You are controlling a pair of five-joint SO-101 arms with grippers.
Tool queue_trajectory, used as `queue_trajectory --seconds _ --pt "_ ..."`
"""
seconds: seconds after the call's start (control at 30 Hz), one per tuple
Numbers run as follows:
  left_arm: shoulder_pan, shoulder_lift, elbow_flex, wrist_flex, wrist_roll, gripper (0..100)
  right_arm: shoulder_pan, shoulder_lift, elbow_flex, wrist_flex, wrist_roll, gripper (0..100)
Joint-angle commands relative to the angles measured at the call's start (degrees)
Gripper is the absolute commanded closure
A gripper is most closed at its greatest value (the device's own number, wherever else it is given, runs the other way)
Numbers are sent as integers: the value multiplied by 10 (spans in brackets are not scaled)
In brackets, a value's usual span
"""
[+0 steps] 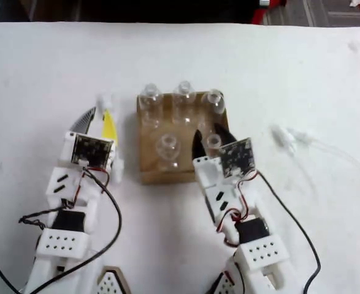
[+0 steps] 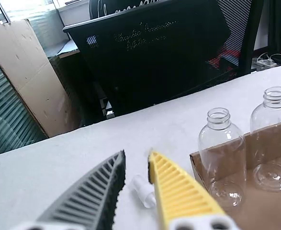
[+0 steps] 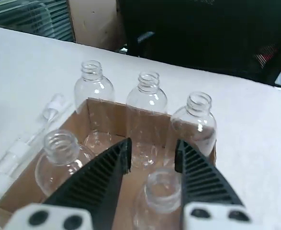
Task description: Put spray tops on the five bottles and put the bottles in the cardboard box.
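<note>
Currently: five bottles (image 1: 167, 148) in cardboard box (image 1: 148, 170), all uncapped; spray tops (image 1: 292, 138) loose on bench (image 1: 45, 61); left gripper (image 2: 136, 166) and right gripper (image 3: 152, 155) fingers narrowly parted, empty.

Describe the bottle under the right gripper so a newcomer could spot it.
Start at the cardboard box in the middle of the table; five open bottles stand in it, three in the back row and two in front. It is the front bottle on the right, the one below the open right gripper.
</note>
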Motion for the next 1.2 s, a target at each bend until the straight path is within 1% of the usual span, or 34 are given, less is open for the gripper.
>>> queue_trajectory --seconds 0.0,0.17,0.33,0.43,0.53,0.67,0.7,0.77,0.9,0.97,1.1,1.17 --pt "7 -2 -5 -16 -7 920 -26 -108 -8 87 15 872" --pt "7 -2 -4 -16 -7 920 -18 -233 -7 160 14 872" --pt "7 -2 -4 -16 -7 920 23 -330 -11 210 10 872" --pt "7 -2 -4 -16 -7 920 58 -335 -70 241 -13 874" --pt "7 -2 -3 -16 -7 920 99 -304 -164 291 -42 879" --pt "7 -2 -3 -16 -7 920 115 -225 -239 341 -41 936" --pt "7 -2 -3 -16 -7 920 128 -202 -250 348 -41 943" --pt "7 -2 -3 -16 -7 920 170 -157 -270 356 -45 946" --pt "5 -2 -3 -16 -7 920 287 -66 -303 352 -47 947" --pt "5 -2 -4 -16 -7 920 334 -17 -311 347 -48 949" --pt "2 -2 -5 -16 -7 920 349 98 -310 335 -48 950" --pt "2 -2 -6 -14 -7 920 348 163 -313 327 -76 950"
